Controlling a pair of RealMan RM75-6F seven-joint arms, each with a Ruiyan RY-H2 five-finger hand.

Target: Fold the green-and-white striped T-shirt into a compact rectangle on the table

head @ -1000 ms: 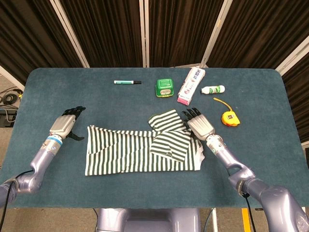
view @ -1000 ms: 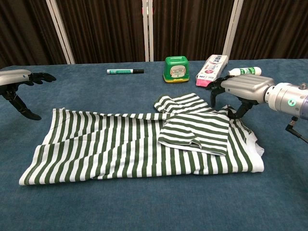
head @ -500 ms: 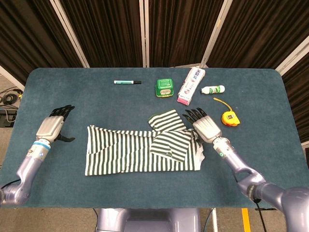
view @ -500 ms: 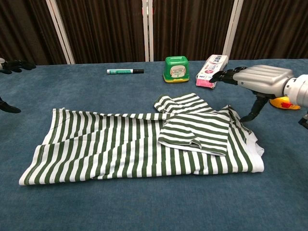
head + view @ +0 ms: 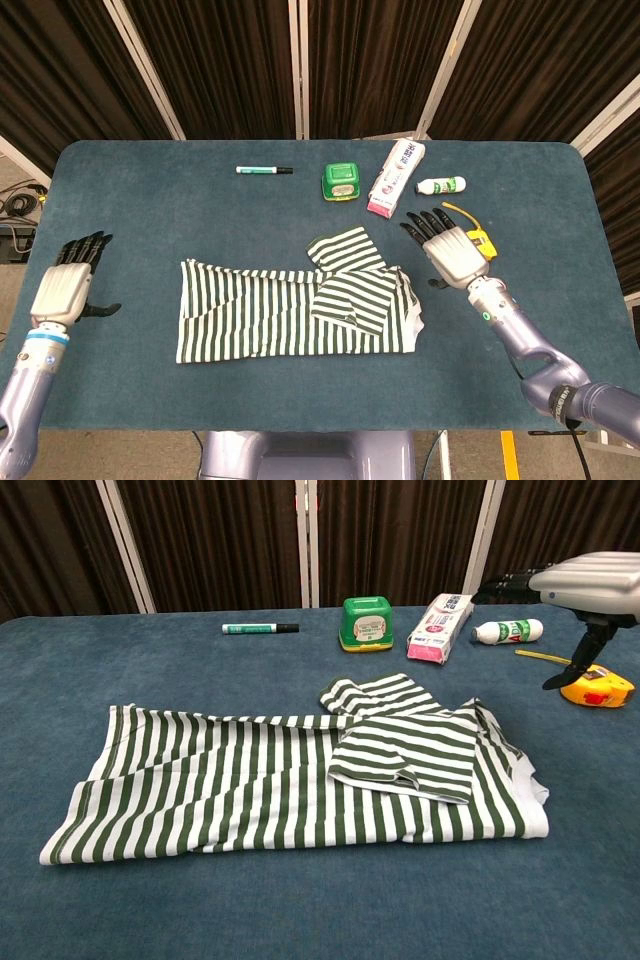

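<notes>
The green-and-white striped T-shirt (image 5: 290,307) (image 5: 290,785) lies flat in the middle of the table, folded lengthwise, with one sleeve laid over its right end and the other sticking out past its far edge. My left hand (image 5: 65,283) hovers open near the table's left edge, well away from the shirt; the chest view does not show it. My right hand (image 5: 452,250) (image 5: 590,580) is open and raised to the right of the shirt, above the yellow tape measure, holding nothing.
Along the far side lie a green marker (image 5: 264,170) (image 5: 259,628), a green box (image 5: 341,182) (image 5: 366,623), a pink-and-white carton (image 5: 396,177) (image 5: 440,626) and a small white bottle (image 5: 441,185) (image 5: 508,631). A yellow tape measure (image 5: 484,240) (image 5: 597,686) sits under my right hand.
Both hands have drawn outward from the shirt: the left toward the table's left edge, the right up and rightward over the tape measure. The shirt has not moved.
</notes>
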